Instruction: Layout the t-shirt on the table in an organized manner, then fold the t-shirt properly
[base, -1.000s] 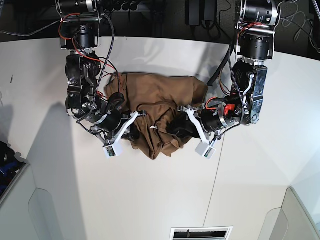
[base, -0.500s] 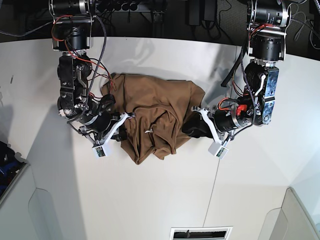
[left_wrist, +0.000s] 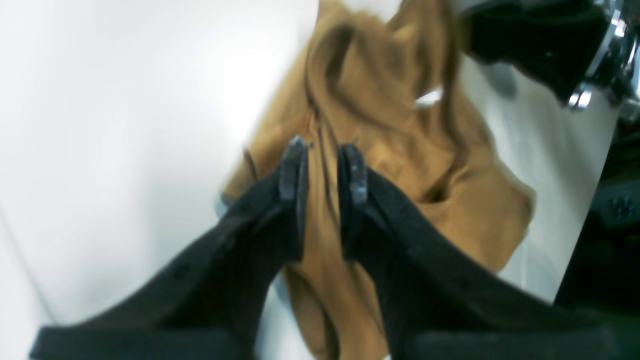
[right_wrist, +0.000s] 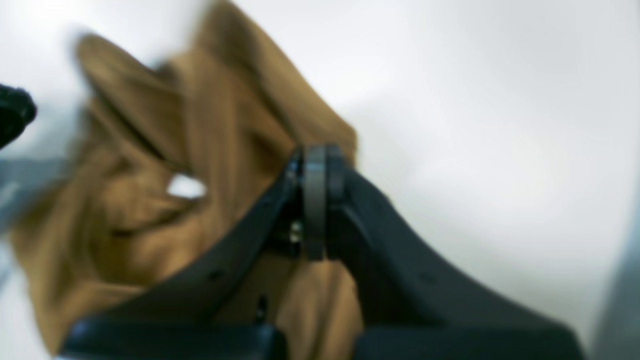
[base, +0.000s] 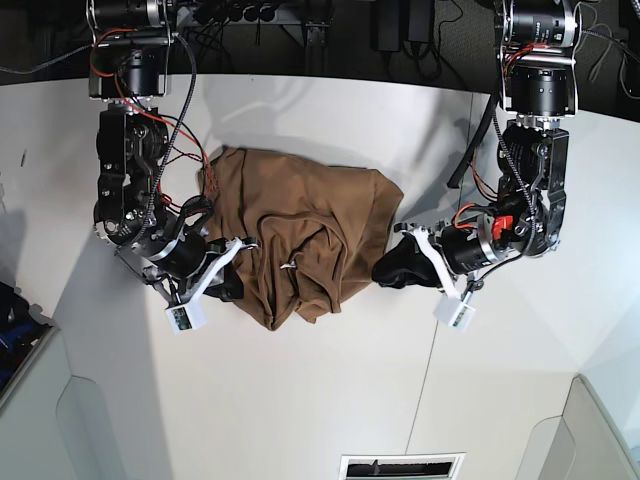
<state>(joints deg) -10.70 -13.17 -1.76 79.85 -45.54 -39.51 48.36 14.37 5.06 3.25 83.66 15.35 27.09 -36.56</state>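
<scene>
Tan-brown fabric, the t-shirt (base: 300, 235), lies bunched on the white counter (base: 320, 400). The right end effector (right_wrist: 315, 200) is above it, fully closed; the left end effector (left_wrist: 322, 175), narrowly open, is also above it. Better to close firmly, then pull both edges outward from the shirt evenly

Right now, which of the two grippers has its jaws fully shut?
The right gripper: its jaws meet above the t-shirt. The left gripper's jaws show a gap with cloth beneath them.
</scene>
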